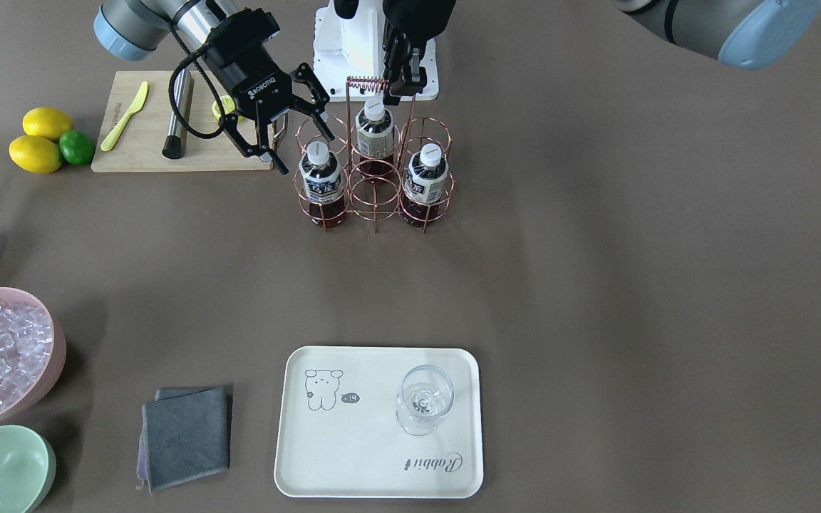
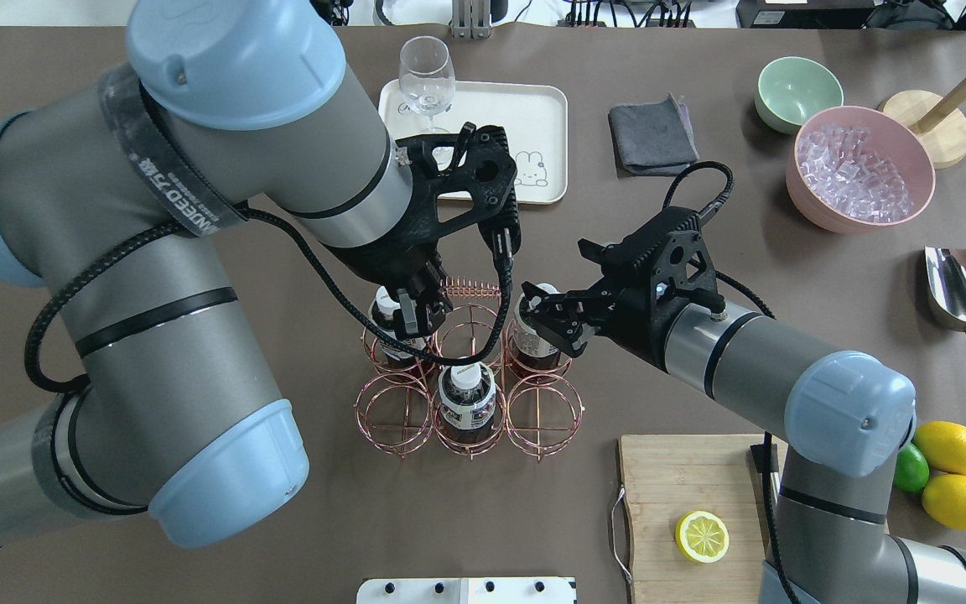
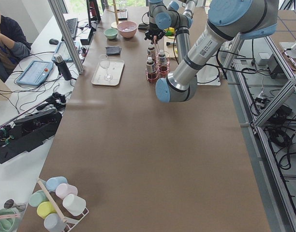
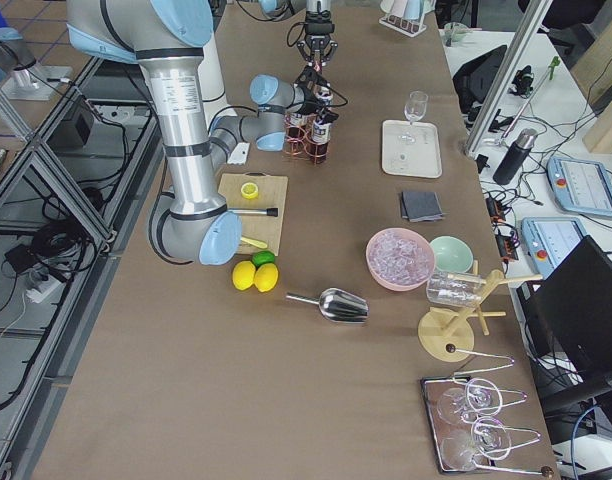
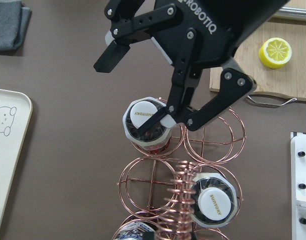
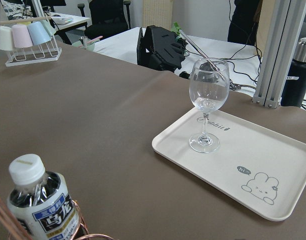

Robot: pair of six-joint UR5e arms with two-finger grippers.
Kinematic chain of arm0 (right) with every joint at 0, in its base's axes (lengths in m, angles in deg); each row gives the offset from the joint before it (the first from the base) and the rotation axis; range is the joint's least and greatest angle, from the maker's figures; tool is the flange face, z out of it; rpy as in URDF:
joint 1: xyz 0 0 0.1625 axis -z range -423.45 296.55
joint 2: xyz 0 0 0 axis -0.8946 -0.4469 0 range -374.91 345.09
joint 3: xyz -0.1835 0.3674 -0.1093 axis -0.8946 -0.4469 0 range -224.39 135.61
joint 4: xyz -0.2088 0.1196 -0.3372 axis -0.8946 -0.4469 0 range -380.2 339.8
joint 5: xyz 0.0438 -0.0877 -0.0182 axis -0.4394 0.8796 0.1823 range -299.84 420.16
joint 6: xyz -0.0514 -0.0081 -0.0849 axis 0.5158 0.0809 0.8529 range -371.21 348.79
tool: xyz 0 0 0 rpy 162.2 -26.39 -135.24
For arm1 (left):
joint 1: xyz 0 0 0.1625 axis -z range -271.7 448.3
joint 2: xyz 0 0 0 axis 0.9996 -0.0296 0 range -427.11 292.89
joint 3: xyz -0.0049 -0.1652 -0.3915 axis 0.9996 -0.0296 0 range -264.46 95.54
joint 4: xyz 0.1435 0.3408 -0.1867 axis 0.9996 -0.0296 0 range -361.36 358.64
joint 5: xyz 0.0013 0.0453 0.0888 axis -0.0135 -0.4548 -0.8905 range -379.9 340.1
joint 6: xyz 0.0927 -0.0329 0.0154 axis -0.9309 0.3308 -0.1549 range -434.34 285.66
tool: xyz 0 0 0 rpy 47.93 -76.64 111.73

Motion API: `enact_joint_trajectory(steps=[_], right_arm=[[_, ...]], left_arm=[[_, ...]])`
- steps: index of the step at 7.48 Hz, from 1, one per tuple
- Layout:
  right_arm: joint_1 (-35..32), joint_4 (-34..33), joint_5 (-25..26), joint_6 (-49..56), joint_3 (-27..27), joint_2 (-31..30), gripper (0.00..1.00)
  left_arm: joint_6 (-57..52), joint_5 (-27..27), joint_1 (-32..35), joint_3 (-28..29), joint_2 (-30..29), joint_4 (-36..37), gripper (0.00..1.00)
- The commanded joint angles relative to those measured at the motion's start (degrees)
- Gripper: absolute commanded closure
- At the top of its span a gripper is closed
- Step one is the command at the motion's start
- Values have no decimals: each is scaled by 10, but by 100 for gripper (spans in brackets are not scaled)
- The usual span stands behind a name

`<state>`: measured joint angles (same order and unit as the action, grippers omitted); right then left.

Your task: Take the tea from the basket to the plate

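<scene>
The copper wire basket point(image 1: 375, 192) holds three bottles. Two are tea with navy-and-white labels point(image 1: 320, 182) point(image 1: 425, 178); the third has a beige label point(image 1: 375, 135). My right gripper point(image 1: 307, 153) is open, with its fingers on either side of the white cap of the tea on my right side point(image 2: 533, 335); the left wrist view shows this too point(image 5: 138, 87). My left gripper point(image 1: 402, 91) is shut on one end of the basket's coiled handle point(image 2: 470, 289). The cream plate point(image 1: 368, 456) lies on the far side of the table.
A wine glass point(image 1: 423, 406) stands on the plate. A cutting board point(image 1: 147, 142) with a lemon half and a knife lies behind my right arm. Lemons and a lime point(image 1: 47, 139), a pink bowl of ice point(image 1: 4, 349), a green bowl point(image 1: 1, 470) and a grey cloth point(image 1: 186, 434) are on my right.
</scene>
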<state>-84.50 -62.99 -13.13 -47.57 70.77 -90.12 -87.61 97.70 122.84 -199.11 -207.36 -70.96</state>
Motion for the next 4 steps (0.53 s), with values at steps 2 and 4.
enact_joint_trajectory(steps=[2,4], right_arm=[[11,0,4,-1,-6,-2,15],[15,0,7,-3,-5,-4,16]], left_arm=[[13,0,0,-3,-1,-1,100],[14,1,0,-5,-1,0,100]])
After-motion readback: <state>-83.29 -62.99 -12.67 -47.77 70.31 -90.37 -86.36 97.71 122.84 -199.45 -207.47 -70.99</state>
